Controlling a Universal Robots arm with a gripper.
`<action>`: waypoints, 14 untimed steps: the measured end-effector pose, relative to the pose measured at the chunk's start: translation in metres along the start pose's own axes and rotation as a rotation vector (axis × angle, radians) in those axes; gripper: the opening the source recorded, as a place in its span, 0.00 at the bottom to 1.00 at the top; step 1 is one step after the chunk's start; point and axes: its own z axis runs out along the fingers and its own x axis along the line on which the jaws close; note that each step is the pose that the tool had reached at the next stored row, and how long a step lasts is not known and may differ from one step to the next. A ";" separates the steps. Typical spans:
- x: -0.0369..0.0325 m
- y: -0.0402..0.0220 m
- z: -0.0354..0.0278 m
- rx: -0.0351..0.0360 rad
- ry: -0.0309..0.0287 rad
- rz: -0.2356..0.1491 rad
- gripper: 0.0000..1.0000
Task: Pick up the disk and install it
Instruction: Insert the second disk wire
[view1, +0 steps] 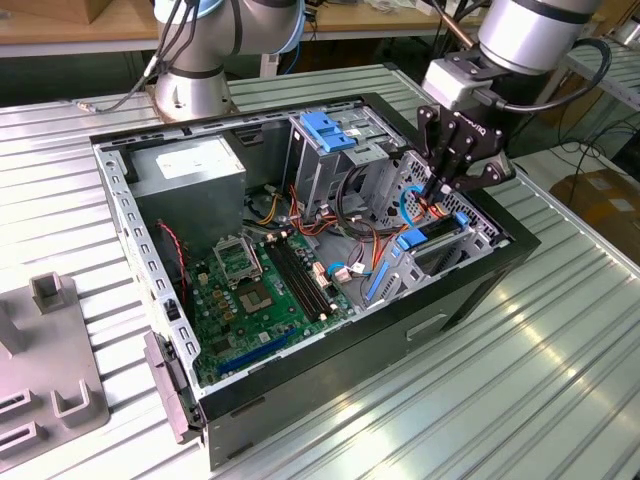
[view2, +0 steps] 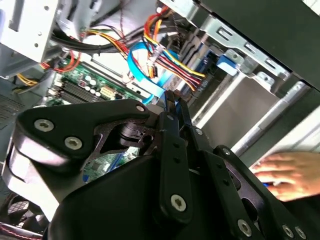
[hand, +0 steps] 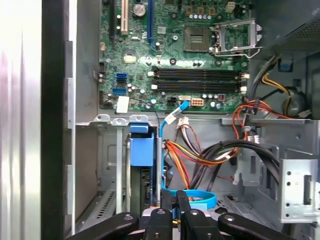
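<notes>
Black tool (view1: 443, 192), fingers nearly shut, prob. pinching the blue cable near the grey-metal disk in blue plastic carrier (view1: 430, 240) that's sitting in the open black PC case's (view1: 470, 290) drive bay; push the disk straight, w/ rails aligned, clear of cables.

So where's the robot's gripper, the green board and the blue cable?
gripper (view1: 440, 192), exterior view, between its fingertips, down in the case.
green board (hand: 165, 50), first wrist view, middle of the board.
blue cable (view2: 142, 72), second wrist view, on its curved loop.
</notes>
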 end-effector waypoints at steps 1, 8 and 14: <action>0.0008 0.0001 -0.0001 0.0002 -0.0183 0.000 0.16; 0.0164 0.0021 0.0000 0.0019 -0.0791 -0.002 0.16; 0.0254 0.0028 0.0008 0.0019 -0.0926 -0.004 0.16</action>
